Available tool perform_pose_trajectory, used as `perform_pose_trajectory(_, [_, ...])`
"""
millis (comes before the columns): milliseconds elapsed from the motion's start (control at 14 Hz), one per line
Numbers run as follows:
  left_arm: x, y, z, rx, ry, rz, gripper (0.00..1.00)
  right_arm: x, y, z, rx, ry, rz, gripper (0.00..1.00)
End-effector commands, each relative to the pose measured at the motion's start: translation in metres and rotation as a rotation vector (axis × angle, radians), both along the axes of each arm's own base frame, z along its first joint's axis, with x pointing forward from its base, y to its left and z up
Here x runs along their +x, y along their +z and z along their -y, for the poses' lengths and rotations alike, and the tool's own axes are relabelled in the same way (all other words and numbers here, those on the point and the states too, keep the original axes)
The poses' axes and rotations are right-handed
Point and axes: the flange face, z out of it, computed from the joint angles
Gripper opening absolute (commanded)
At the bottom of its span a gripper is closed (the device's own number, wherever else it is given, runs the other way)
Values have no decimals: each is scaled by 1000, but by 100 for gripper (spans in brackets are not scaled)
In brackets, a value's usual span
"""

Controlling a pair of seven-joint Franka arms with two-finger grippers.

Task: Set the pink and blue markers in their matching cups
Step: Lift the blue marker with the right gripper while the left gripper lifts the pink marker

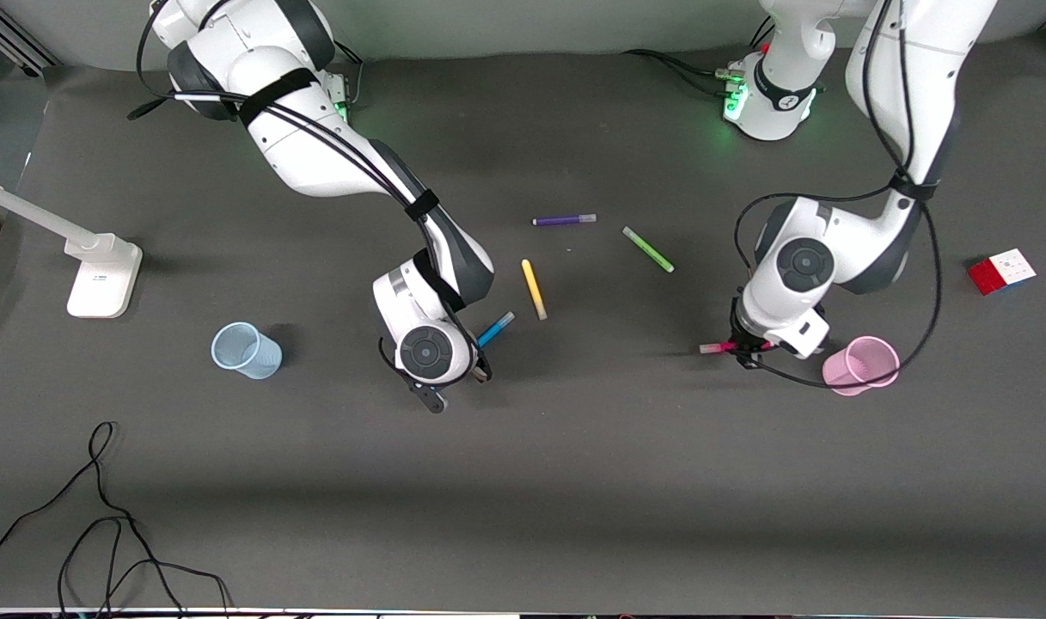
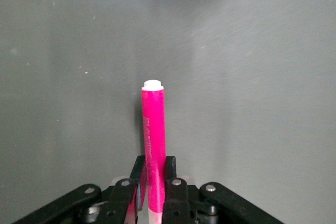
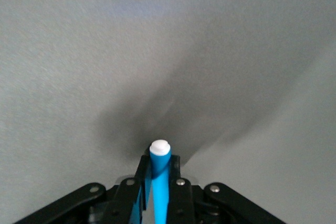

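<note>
My left gripper is shut on the pink marker, which it holds level just above the table, right beside the light pink cup. In the left wrist view the pink marker stands out between the jaws of the left gripper. My right gripper is shut on the blue marker and holds it tilted above the table's middle. In the right wrist view the blue marker is clamped in the right gripper. The pale blue cup stands upright toward the right arm's end.
A yellow pen, a green pen and a purple pen lie on the mat between the arms. A colour cube lies near the left arm's end. A white stand and loose black cables are at the right arm's end.
</note>
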Motion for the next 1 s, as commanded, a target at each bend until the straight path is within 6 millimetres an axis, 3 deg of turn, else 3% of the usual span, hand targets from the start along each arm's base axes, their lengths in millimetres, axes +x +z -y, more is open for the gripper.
perform_pose_trajectory(0, [17, 44, 1, 30, 24, 12, 0, 15, 52, 18, 14, -10, 12, 0])
perform_pose_trajectory(71, [21, 63, -1, 39, 35, 16, 0, 21, 72, 23, 17, -20, 12, 0])
perform_pose_trajectory(214, [31, 102, 0, 28, 59, -1, 0, 43, 117, 66, 12, -74, 14, 0])
perform_pose_trajectory(357, [42, 142, 1, 2, 27, -51, 0, 49, 164, 107, -13, -59, -6, 0])
perform_pose_trajectory(571, [50, 217, -3, -30, -3, -99, 0, 46, 231, 189, -116, -30, -51, 0])
perform_pose_trajectory(643, [48, 240, -4, -42, -22, -111, 0, 46, 239, 215, -172, -32, -59, 0])
perform_pose_trajectory(714, [44, 257, -5, -51, -58, -116, 0, 46, 236, 236, -242, -27, -79, 0])
perform_pose_trajectory(857, [38, 269, -16, -47, -147, -130, 0, 54, 224, 274, -385, -33, -72, 0])
perform_pose_trajectory(929, [38, 271, -30, -49, -206, -146, 0, 59, 221, 291, -441, -39, -64, 0])
